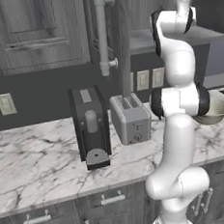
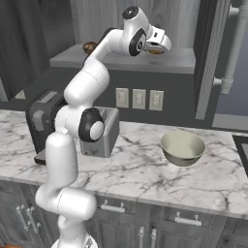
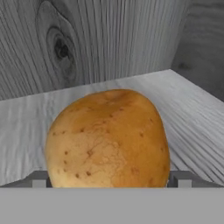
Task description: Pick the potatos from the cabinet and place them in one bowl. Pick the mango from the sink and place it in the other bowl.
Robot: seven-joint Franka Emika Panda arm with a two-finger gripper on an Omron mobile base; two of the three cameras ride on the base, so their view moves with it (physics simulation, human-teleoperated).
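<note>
My gripper [image 2: 156, 47] reaches into the open cabinet [image 2: 127, 60], just above its pale grey shelf. In the hand view an orange-brown potato [image 3: 107, 138] rests on the shelf, right in front of the camera. The gripper [image 3: 108, 181] is open, with one fingertip [image 3: 40, 179] on each side of the potato. A second potato [image 2: 89, 47] lies further left on the same shelf. The pale beige bowl [image 2: 183, 147] stands on the marble counter below, to the right of the arm, and sits partly behind the arm [image 1: 215, 111] in the left base view. The mango, most of the sink and the other bowl are out of view.
A silver toaster [image 1: 130, 118] and a black coffee machine [image 1: 91, 126] stand on the counter [image 1: 36, 160] left of the arm. The open cabinet door [image 2: 208, 58] hangs right of the shelf. Wall outlets [image 2: 138, 99] line the backsplash.
</note>
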